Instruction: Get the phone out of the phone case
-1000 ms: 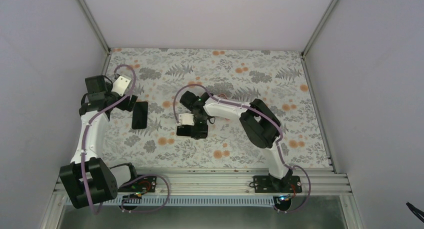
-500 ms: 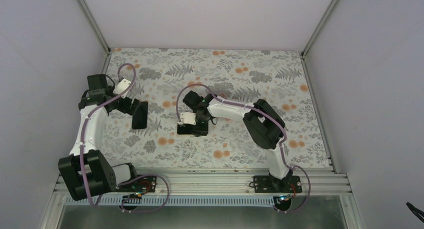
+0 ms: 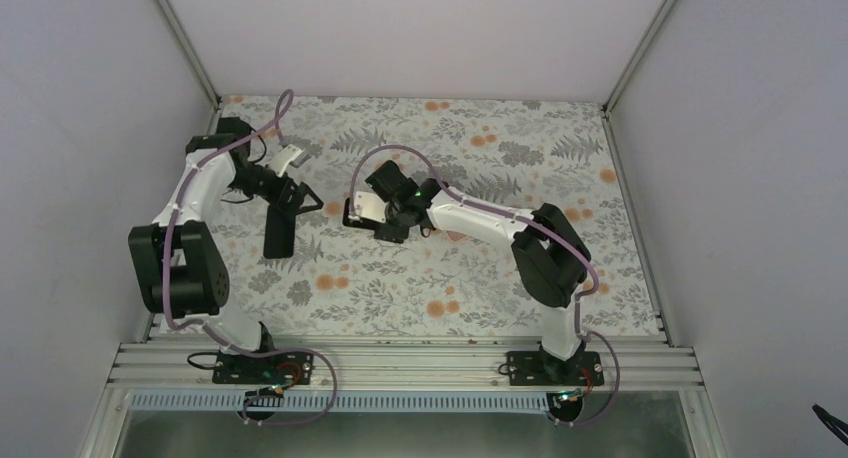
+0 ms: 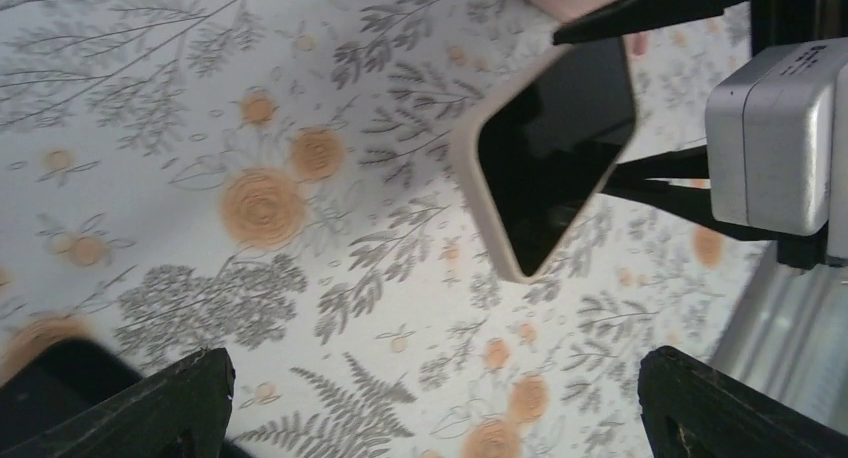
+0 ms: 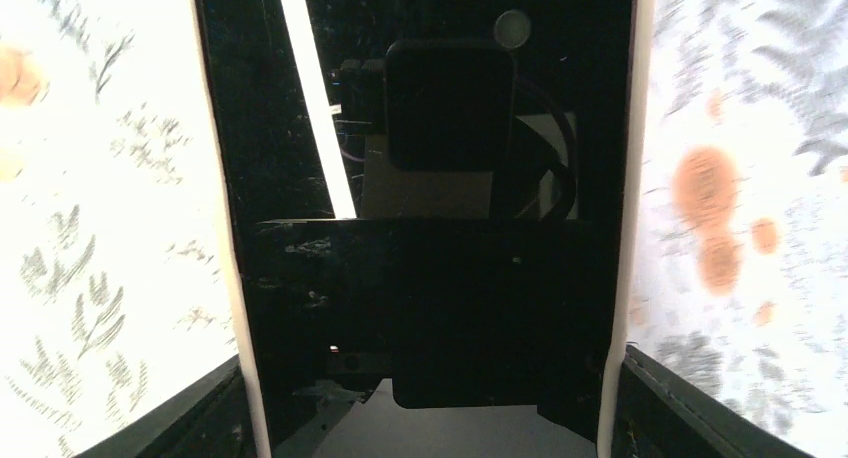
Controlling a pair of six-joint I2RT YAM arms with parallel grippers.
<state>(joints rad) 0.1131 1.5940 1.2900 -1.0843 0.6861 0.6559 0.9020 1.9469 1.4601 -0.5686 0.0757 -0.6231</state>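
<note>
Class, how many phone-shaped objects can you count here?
2. One dark slab lies flat on the table near the left gripper; one pale-edged slab sits in the right gripper's jaws.

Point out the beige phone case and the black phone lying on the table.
beige phone case (image 4: 483,183): left wrist view, on its left rim.
black phone (image 3: 280,233): top external view, on the middle of its face.

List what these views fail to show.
Black slab on the table: top view, too small to tell phone from case.
Phone case: left wrist view, far end hidden behind the right gripper.
Phone: right wrist view, dark and reflective, its ends cut off by the frame.
</note>
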